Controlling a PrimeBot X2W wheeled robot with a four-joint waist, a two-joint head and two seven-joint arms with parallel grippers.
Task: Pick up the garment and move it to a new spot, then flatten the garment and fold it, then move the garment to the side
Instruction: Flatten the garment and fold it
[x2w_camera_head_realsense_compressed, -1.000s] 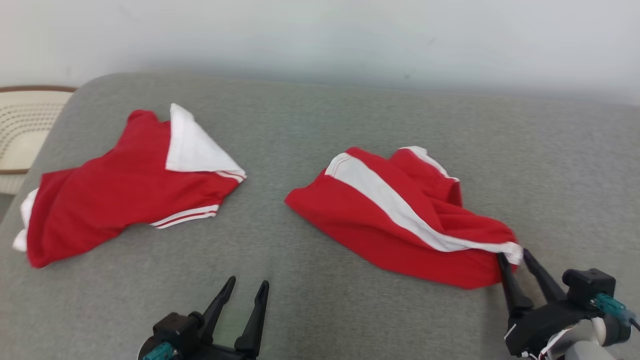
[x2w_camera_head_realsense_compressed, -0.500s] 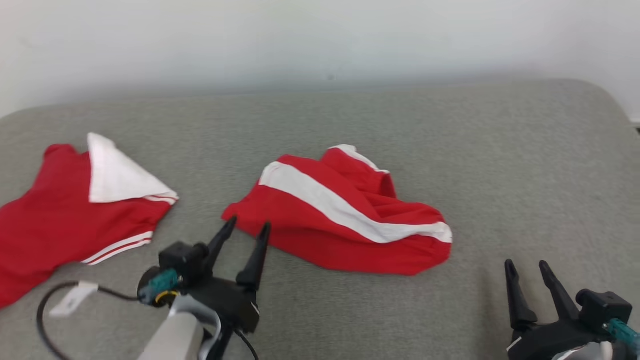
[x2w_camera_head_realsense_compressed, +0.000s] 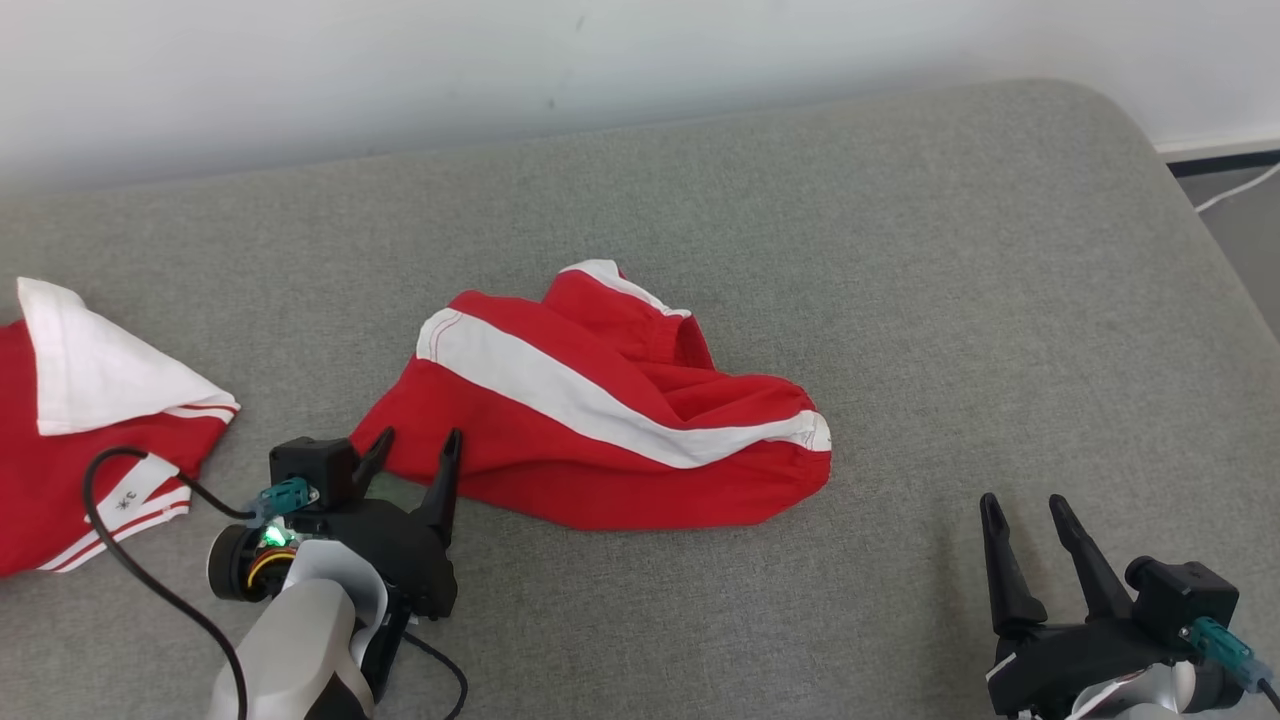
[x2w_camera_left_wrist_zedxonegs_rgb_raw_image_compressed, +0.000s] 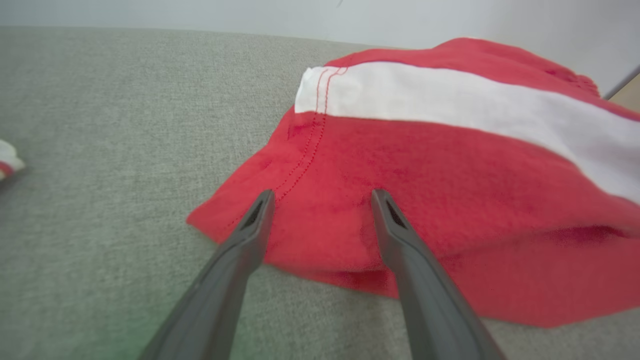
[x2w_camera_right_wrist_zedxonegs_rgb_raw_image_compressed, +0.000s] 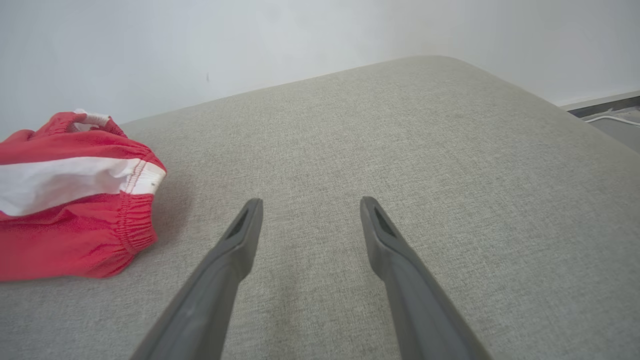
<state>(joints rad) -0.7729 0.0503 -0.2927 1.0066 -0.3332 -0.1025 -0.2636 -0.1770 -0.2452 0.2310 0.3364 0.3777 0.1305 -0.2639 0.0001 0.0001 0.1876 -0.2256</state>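
Note:
The garment is a pair of red shorts with a white stripe, lying crumpled in the middle of the grey upholstered surface. My left gripper is open at the garment's near left corner. In the left wrist view its fingers straddle the red hem of the garment, just above the cloth. My right gripper is open at the lower right, apart from the cloth. The right wrist view shows that gripper over bare fabric, with the garment's elastic waistband end off to its left.
A second red garment with a white panel and striped trim lies at the left edge. A black cable loops from my left wrist. The surface rounds off at the right, with floor beyond and a wall behind.
My right gripper has let go of the garment's waistband end and pulled back. My left arm has reached forward to the garment's left corner. The camera has turned right.

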